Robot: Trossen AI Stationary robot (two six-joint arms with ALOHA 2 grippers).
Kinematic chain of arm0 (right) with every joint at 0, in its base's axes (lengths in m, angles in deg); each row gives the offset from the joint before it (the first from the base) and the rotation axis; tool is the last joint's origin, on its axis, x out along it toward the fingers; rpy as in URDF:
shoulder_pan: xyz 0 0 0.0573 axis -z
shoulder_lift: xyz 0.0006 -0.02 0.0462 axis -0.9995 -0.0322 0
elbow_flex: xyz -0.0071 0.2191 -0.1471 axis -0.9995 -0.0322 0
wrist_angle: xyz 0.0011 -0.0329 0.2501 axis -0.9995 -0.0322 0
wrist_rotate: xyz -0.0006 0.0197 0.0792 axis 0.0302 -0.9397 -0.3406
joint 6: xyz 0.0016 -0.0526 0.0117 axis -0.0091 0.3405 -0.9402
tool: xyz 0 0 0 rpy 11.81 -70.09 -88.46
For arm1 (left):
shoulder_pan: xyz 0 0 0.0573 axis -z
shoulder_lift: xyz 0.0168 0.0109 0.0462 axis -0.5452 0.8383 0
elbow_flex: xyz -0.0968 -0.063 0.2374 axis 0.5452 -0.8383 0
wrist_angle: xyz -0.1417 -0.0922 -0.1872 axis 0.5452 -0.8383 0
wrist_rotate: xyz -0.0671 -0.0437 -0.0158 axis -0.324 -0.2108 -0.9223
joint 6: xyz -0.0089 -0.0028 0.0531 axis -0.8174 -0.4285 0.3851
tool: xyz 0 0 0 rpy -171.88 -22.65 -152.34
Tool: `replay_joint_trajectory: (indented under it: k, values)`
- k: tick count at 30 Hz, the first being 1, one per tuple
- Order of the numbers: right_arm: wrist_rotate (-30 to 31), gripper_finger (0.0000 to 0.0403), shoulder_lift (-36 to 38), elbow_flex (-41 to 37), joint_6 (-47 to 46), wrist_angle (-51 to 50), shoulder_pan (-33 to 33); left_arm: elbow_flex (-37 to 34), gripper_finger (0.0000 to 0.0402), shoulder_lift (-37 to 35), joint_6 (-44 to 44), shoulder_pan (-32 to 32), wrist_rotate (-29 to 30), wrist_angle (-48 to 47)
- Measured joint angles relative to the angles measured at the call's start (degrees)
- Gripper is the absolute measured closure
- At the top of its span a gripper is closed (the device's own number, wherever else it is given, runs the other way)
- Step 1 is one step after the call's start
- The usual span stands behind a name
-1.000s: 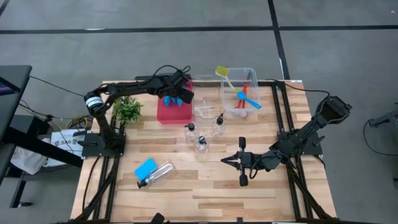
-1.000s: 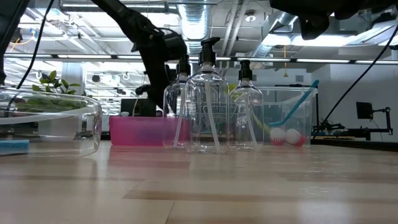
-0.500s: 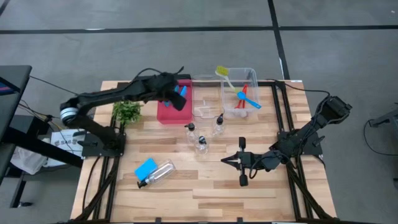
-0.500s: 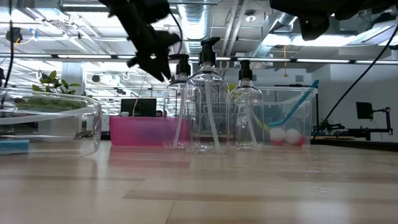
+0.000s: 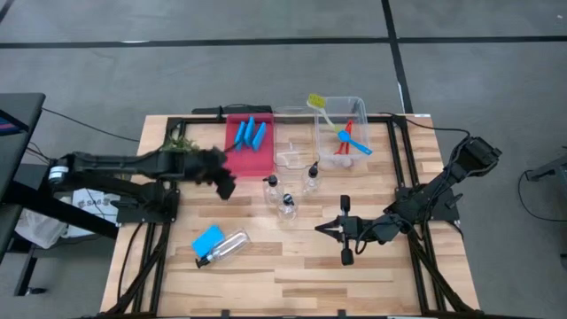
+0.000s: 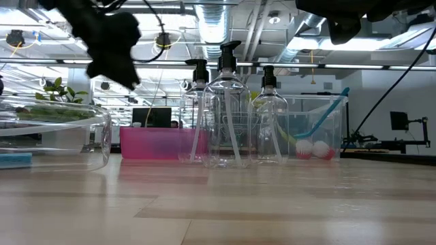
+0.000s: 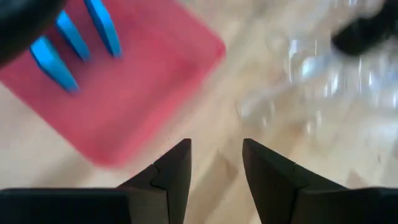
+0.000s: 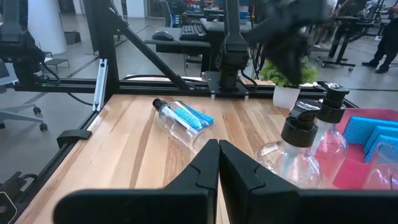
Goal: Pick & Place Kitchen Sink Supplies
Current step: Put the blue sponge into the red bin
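A robotics lab; exposed ceiling ducts (image 6: 225,17), desks with monitors (image 6: 151,117), a framed wooden table (image 5: 292,257).

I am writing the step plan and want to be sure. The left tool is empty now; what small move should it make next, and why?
Probably move the left tool, open and empty, toward the blue sponge lying beside the fallen bottle near the table's front. Three sponges already stand in the red tray, and this one is still loose. The right tool stays shut above the table.

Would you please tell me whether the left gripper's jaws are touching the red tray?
Apart. In the left wrist view the left gripper has open, empty jaws with bare wood below them, and the red tray lies beyond the tips.
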Motion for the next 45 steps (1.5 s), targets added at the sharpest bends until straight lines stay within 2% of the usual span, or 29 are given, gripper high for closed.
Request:
replay_joint_trajectory:
  k: [5,11,17,27,34,40,45]
  values:
    - [0.0,0.0398,0.0,0.0,0.0,0.0,0.0,-7.0,0.0256,-1.6,-8.4,9.7,0.0,0.1]
    - [0.0,0.0398,0.0,0.0,-0.6,0.0,0.0,-12.1,0.0257,-1.2,-17.8,20.0,1.7,0.0]
    - [0.0,0.0398,0.0,0.0,-1.5,-0.3,0.0,-14.5,0.0256,-1.2,-26.5,27.1,2.5,0.0]
    - [0.0,0.0398,0.0,0.0,-1.5,-0.4,0.0,-14.8,0.0256,-1.2,-31.3,38.1,-0.7,-0.2]
    - [0.0,0.0398,0.0,0.0,-1.5,-0.4,0.0,-14.8,0.0257,1.6,-35.4,43.0,-2.0,-1.8]
    - [0.0,0.0398,0.0,0.0,-2.2,-0.4,0.0,-14.8,0.0257,10.3,-37.6,43.2,-2.2,-1.5]
    - [0.0,0.0398,0.0,0.0,-3.0,-0.4,0.0,-14.4,0.0256,17.0,-37.6,43.2,-1.4,2.6]
